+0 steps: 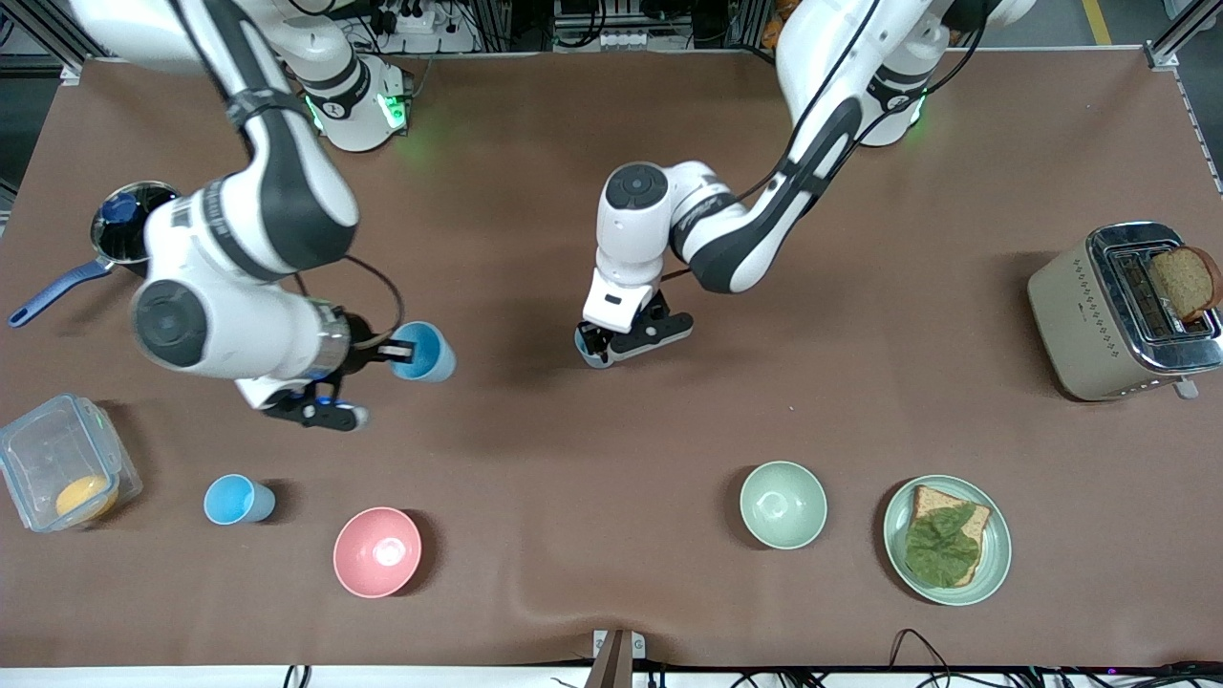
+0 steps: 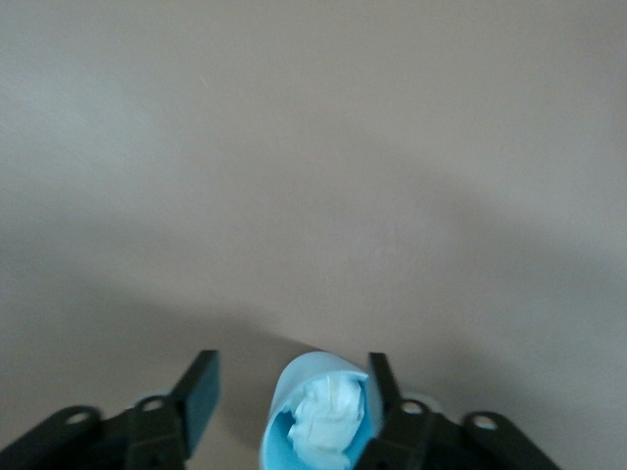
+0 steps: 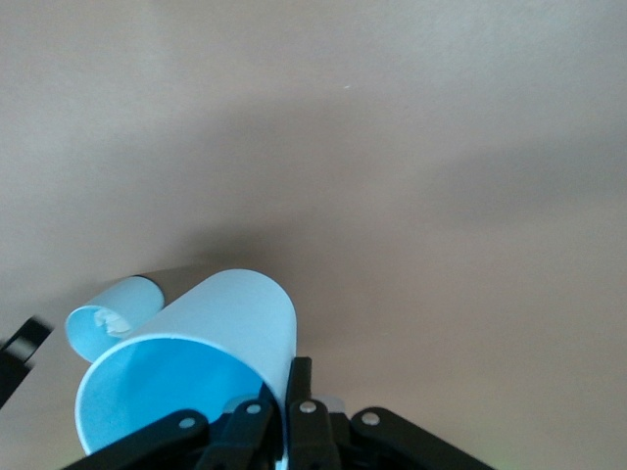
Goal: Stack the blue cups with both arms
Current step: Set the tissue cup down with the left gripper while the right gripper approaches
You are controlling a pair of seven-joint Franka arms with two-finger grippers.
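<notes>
You see sky-blue cups (image 1: pixel 422 351) (image 1: pixel 237 500), a pink bowl (image 1: pixel 376 551), a pale green bowl (image 1: pixel 783 504), a green plate (image 1: pixel 994 547), and a beige toaster (image 1: pixel 1099 315) with a diamond dot pattern, all on a brown table (image 1: pixel 611 191).

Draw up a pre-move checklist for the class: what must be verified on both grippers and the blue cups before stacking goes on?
1. Right gripper shut on the sky-blue cup at its rim: ok.
2. Sky-blue cup held upright: not ok, it is tilted.
3. Left gripper closed on the paler cup: not ok, the cup sits between open fingers, one apart from it.
4. Paler cup empty for nesting: not ok, something white and crumpled is inside.
5. Third cup apart from both arms: ok, it stands near the pink bowl.
</notes>
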